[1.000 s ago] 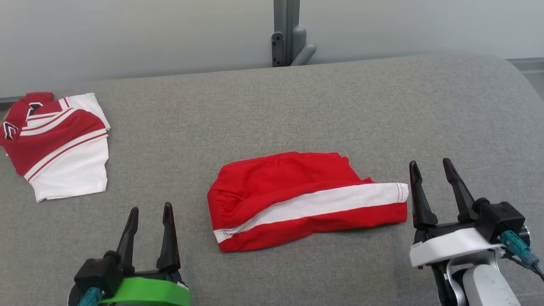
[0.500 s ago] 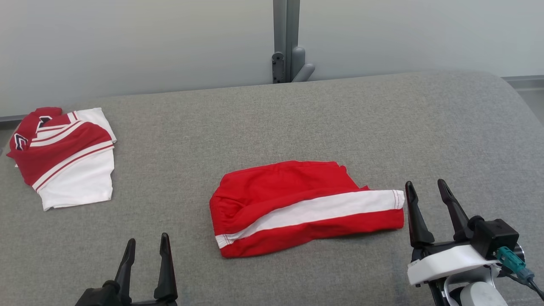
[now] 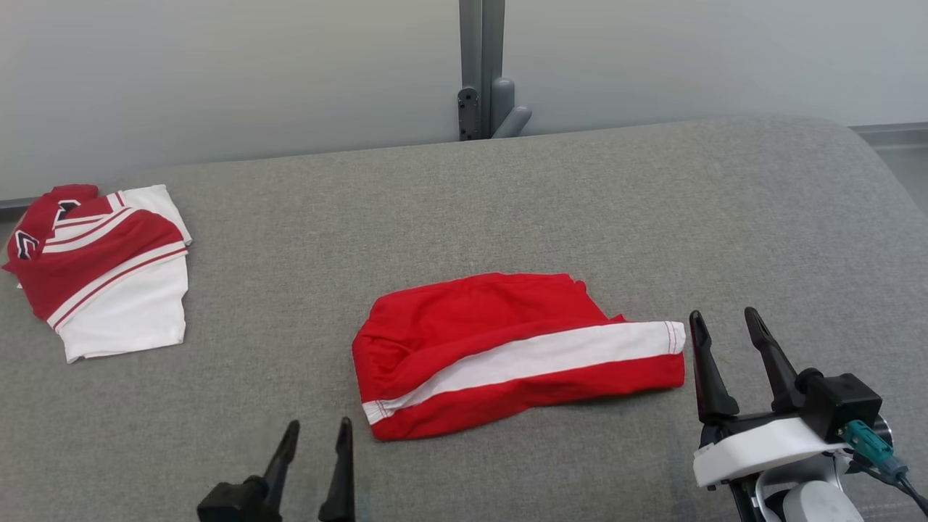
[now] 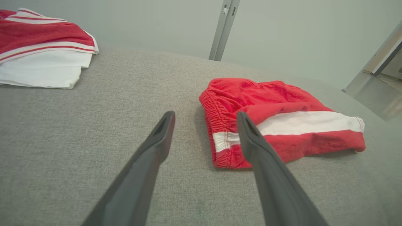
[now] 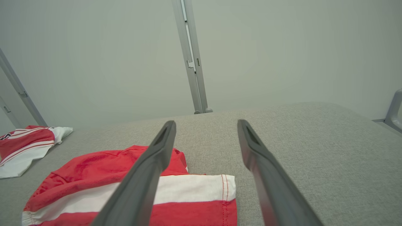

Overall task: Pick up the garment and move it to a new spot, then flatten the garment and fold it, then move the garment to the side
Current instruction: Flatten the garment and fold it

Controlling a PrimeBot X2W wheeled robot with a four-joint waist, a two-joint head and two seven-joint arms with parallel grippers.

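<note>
1. Though roughly folded, jersey (image 3: 109, 272) flat at far-left corner of cushion (image 3: 507, 196).
2. Left gripper (image 3: 319, 423) over cushion's near edge, left of middle; jaws wide apart, holding nothing.
3. Shorts (image 3: 493, 326) folded at cushion's middle, white stripe upward, touched by neither gripper.
4. Right gripper (image 3: 723, 314) over cushion's near-right part; jaws wide apart, holding nothing.

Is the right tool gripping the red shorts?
No, the right tool stands open beside the red shorts, with nothing between its jaws.
</note>
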